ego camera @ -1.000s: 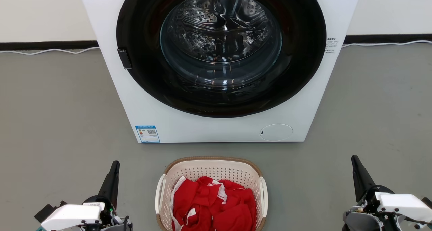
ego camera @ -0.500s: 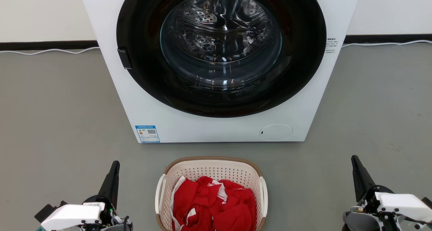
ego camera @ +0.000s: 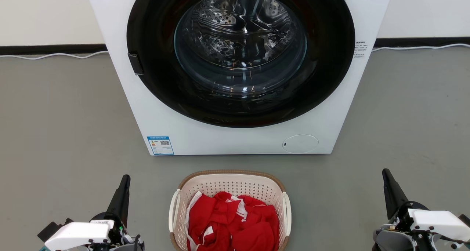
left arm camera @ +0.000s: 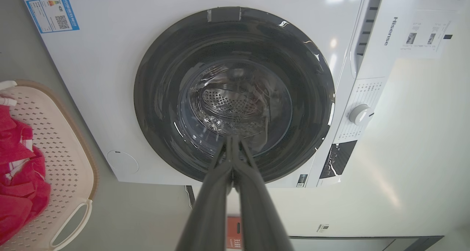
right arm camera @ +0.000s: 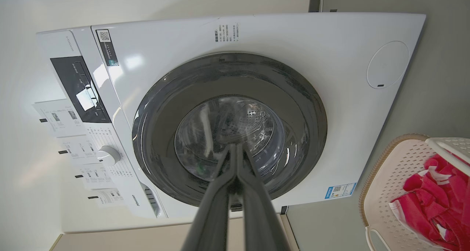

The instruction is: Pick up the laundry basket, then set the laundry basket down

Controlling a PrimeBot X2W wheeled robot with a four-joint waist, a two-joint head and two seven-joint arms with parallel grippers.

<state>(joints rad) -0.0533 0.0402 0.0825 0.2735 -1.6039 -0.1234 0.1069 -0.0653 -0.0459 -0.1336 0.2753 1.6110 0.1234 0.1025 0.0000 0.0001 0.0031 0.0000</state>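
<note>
Resting low with left gripper [ego camera: 125, 180] and right gripper [ego camera: 386, 174] flanking the laundry basket [ego camera: 229, 173], touching nothing. Pinched fully together, gripping nothing. Aimed at the washing machine [ego camera: 235, 145].

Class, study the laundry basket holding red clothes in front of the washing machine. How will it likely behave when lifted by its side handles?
The laundry basket probably stays stiff: moulded perforated plastic walls. Likely light for its size, holding only soft red clothes. Lifted by one white handle alone, it would probably tilt and spill.
</note>
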